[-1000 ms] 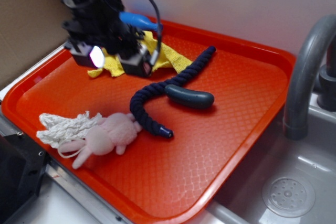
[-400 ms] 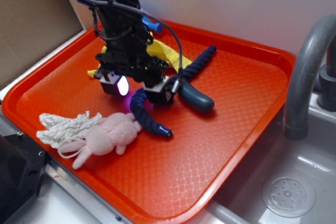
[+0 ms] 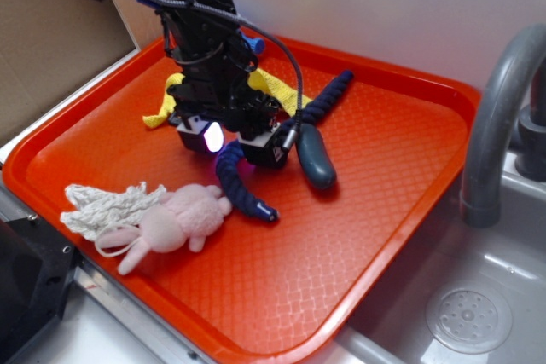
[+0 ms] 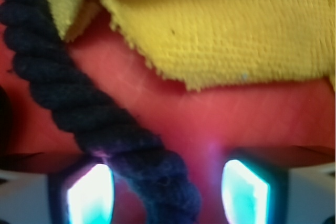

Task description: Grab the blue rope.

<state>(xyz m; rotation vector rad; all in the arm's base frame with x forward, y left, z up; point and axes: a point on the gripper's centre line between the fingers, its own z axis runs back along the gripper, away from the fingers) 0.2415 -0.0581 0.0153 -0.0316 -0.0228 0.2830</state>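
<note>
Your black robot gripper (image 3: pixel 229 142) is down low over the orange plastic tray (image 3: pixel 375 210), with its two fingers spread apart and straddling the long dark navy twisted rope (image 3: pixel 243 193) near the middle of its length. In the wrist view the rope (image 4: pixel 100 124) passes between the two glowing finger pads (image 4: pixel 90 195), lying close against the left-hand pad and leaving a clear gap of red tray floor before the right-hand one, so the fingers are released and not yet pressing on the cord. In the exterior view the rope curves from its bound tip near the pink plush toy (image 3: pixel 175 221), up under the gripper, and on toward the far side of the tray, where its other end shows past the arm. Things crowd this spot: a smooth dark grey-blue oblong capsule (image 3: pixel 316 159) lies just beside the gripper's right-hand finger as the picture shows it, near or touching the rope, though you cannot tell which. A crumpled yellow cloth (image 3: pixel 273 87) sits right behind the gripper, and in the wrist view its edge (image 4: pixel 220 30) fills the upper frame, just beside the rope. A white knitted net (image 3: pixel 102 209) lies against the plush toy at the near left of the tray. A grey curved faucet (image 3: pixel 499 108) and metal sink (image 3: pixel 469 313) stand well apart to the right.
</note>
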